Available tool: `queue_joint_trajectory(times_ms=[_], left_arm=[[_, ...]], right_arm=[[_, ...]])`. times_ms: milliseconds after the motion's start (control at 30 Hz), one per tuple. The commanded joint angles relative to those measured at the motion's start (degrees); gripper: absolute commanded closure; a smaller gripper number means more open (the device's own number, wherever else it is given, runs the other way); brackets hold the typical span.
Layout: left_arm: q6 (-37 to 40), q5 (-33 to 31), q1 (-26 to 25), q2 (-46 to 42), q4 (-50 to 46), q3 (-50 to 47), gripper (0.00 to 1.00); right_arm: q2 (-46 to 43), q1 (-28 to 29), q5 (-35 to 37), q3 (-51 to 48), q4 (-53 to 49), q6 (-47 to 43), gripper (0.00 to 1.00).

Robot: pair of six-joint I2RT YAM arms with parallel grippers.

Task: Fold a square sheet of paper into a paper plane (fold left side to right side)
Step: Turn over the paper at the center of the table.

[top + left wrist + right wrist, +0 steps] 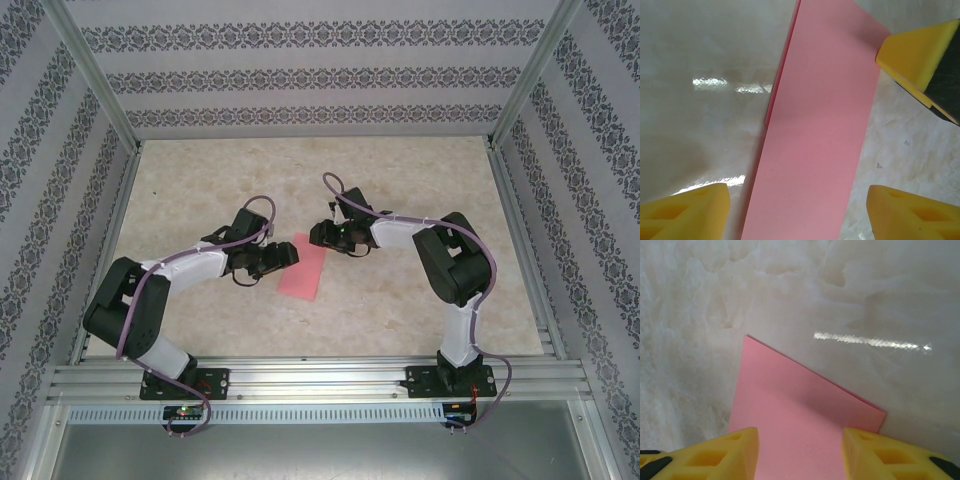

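- Salmon-pink square sheet of paper [303, 268] lies flat on the table [200, 190], folded into 1 long strip, 2 layers.
- My left gripper [800, 215] hangs over 1 end, jaws wide, straddling the strip, pinching nothing.
- My right gripper [800, 452] is over the other end, jaws partly apart, nothing held.

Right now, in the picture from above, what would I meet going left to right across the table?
left arm → left end effector → paper → right end effector → right arm
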Motion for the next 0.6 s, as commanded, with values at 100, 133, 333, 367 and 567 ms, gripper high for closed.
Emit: queue_joint_trajectory(times_ms=[100,133,333,367,567], left_arm=[[-1.2,2.2,0.6,3.4,4.6,1.3,0.31],[-1.2,2.2,0.6,4.0,4.9,1.4,0.32],[-1.8,4.5,0.6,6.8,7.6,1.5,0.42],[-1.9,4.6,0.6,7.1,7.8,1.5,0.44],[-2.0,5.7,0.6,8.4,9.5,1.3,0.49]], right_arm=[[3.0,-1.0,0.4,0.1,-2.0,-3.1,0.52],[2.9,-0.9,0.3,0.1,-1.9,-3.1,0.53],[2.9,-0.9,-0.2,-0.5,-1.2,-2.8,0.53],[2.8,-0.8,-0.2,-0.6,-1.0,-2.7,0.53],[2.8,-0.8,-0.9,-1.0,0.0,-2.3,0.53]])
